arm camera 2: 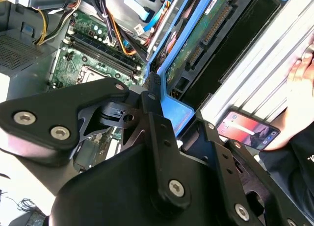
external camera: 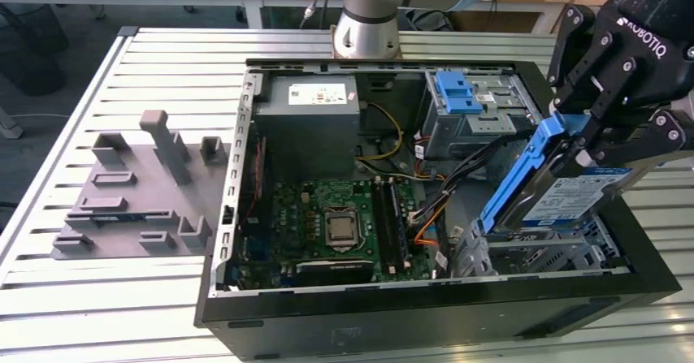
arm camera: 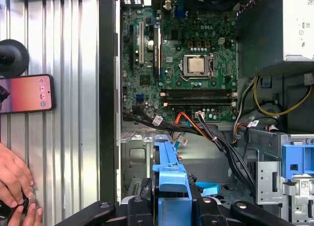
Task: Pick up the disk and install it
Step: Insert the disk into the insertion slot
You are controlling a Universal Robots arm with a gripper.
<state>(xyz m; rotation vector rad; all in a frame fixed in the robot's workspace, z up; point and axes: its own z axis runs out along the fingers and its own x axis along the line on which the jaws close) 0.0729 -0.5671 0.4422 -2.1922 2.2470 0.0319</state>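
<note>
The disk (external camera: 566,194), a silver-grey drive with a white-and-blue label and a bright blue frame, hangs tilted over the metal drive cage (external camera: 553,253) at the exterior view's right end of the open computer case (external camera: 434,306). My gripper (external camera: 580,148) is shut on the disk's upper edge, one black finger on each side. In the second wrist view the disk (arm camera 2: 201,35) shows its green circuit side and blue frame, with my fingers (arm camera 2: 150,91) against the frame. In the first wrist view the blue frame of the disk (arm camera: 171,179) sits between my fingers (arm camera: 147,196) above the case floor.
Inside the case lie the motherboard (external camera: 336,217), a grey power supply box (external camera: 314,107), bundled cables (external camera: 456,176) and a blue latch (external camera: 461,95). A grey fixture plate (external camera: 141,192) sits on the slatted table. A phone (arm camera: 27,92) and a person's hand (arm camera: 14,187) rest beside the case.
</note>
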